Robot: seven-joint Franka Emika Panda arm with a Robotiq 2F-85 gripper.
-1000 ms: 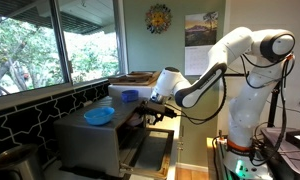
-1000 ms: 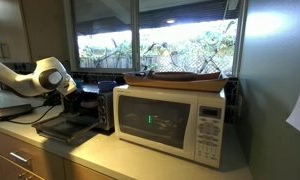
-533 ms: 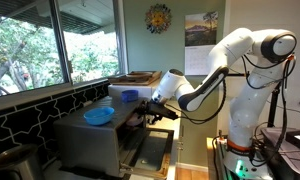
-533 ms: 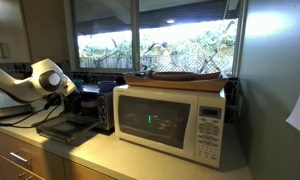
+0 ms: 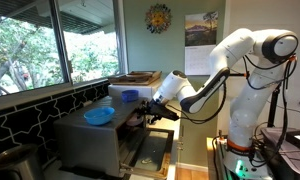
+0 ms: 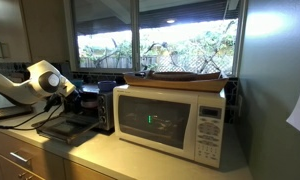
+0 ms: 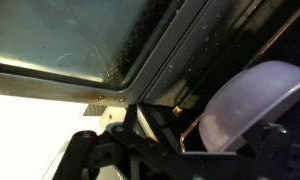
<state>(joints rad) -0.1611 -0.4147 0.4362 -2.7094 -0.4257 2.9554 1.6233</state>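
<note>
Already the small oven (image 6: 102,108) has its door (image 6: 58,127) dropped flat toward the front, so I would judge the opening step done. It stands on the counter (image 6: 120,155) just beside the microwave (image 6: 170,118), which carries a wooden tray (image 6: 180,76) on its top. The gripper (image 5: 147,108) hangs at the mouth of the oven, above the lowered door and close to the upper edge of the opening. Its jaws stand wide and nothing shows clamped between them, so no grasp has been made. A blue bowl (image 5: 98,115) rests on top of the oven, near the gripper but apart from it and untouched. From the wrist, a grimy glass pane (image 7: 60,40) fills the upper left. A pale rounded thing (image 7: 252,105) sits close on the right, but it is too blurred and cropped to say what it is or whether the fingers touch it. By my reading, the work is at an early to middle point. The oven is open and the arm is at it, yet nothing is held. Whatever handling belongs at the opening is not yet done, and the door is not yet shut again.
</note>
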